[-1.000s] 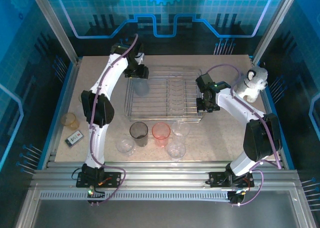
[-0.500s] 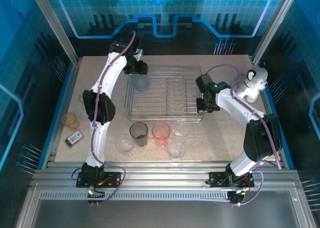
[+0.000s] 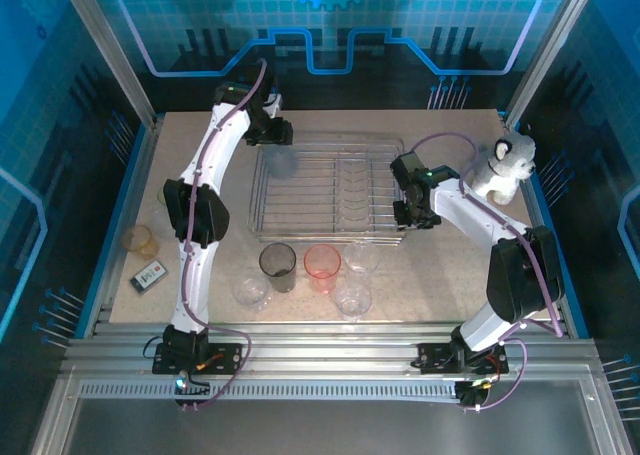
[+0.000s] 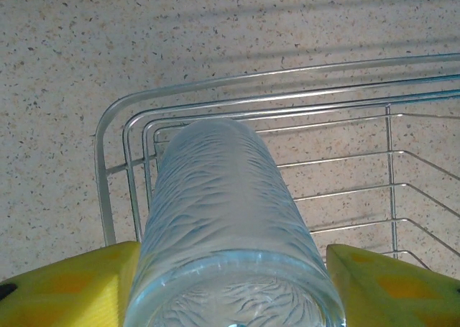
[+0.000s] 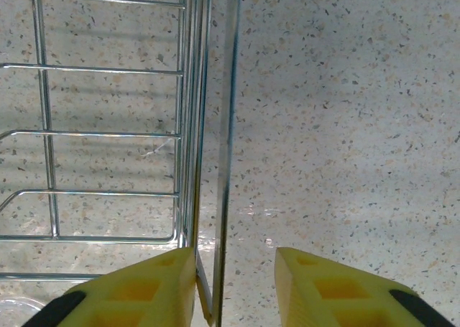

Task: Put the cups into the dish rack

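worktop (image 3: 450, 275) beige w/ dark speckles. rack (image 3: 320, 175) silver wire. cups by near edge: smoky one (image 3: 278, 265), red-pink one (image 3: 322, 266), clear ones (image 3: 352, 298). amber cup (image 3: 140, 241) at left edge. frosted cup (image 4: 223, 197) pale blue-ish, wavy ripple texture. fingers (image 4: 65, 287) yellow. arms (image 3: 215, 155) white, cables (image 3: 445, 132) purple. toy (image 3: 503, 167) white.
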You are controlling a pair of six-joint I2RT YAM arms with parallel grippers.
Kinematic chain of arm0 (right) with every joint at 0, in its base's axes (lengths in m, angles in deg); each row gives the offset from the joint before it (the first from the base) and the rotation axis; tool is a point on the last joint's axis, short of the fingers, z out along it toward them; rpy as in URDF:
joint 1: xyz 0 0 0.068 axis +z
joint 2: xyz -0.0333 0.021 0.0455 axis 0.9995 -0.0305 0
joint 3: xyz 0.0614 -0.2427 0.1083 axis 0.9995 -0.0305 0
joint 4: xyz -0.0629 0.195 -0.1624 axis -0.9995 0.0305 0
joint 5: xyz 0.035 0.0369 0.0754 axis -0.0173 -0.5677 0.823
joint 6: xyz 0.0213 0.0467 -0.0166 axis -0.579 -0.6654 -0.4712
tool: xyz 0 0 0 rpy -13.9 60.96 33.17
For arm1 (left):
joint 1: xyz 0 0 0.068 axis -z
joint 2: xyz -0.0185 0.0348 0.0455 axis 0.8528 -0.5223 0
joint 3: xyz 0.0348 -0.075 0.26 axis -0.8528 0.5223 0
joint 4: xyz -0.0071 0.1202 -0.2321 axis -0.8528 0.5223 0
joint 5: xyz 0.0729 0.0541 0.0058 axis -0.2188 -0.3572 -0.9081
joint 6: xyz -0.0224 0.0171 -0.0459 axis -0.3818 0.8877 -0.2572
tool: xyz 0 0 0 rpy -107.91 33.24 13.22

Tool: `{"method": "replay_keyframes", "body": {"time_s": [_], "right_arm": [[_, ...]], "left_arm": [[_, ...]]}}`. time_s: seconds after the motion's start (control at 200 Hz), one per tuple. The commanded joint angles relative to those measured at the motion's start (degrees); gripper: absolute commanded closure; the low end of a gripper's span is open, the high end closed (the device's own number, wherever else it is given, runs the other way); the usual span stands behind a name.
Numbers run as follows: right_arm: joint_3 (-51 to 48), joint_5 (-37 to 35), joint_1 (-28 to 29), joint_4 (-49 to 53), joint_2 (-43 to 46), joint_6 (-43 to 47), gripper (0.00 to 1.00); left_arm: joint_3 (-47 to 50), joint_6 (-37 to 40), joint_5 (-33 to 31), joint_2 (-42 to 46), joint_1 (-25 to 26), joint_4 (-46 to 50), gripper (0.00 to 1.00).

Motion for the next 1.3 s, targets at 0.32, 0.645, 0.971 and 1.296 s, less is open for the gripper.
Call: {"method": "replay_keyframes", "body": {"time_s": [0.32, 0.645, 0.971, 1.296], "right_arm": [[-1.0, -1.3, 0.7, 2.7, 0.7, -0.1, 0.57], [-0.6, -0.9, 0.8, 3.1, 2.1, -0.3, 0.37], [0.8, 2.0, 0.8, 5.3, 10.9, -1.9, 0.21], [-2.3, 9.8, 8.4, 9.2, 24.6, -10.2, 0.32]], "left_arm": [[-1.1, 0.3, -0.1, -3.1, -0.8, -3.7, 0.28], [-0.6, 0.3, -3.9, -0.5, -0.8, -7.5, 0.01], [14.6, 0.5, -18.5, 14.1, -0.7, -21.5, 0.01], [56.4, -0.5, -10.2, 46.8, -0.7, -45.8, 0.01]]}}
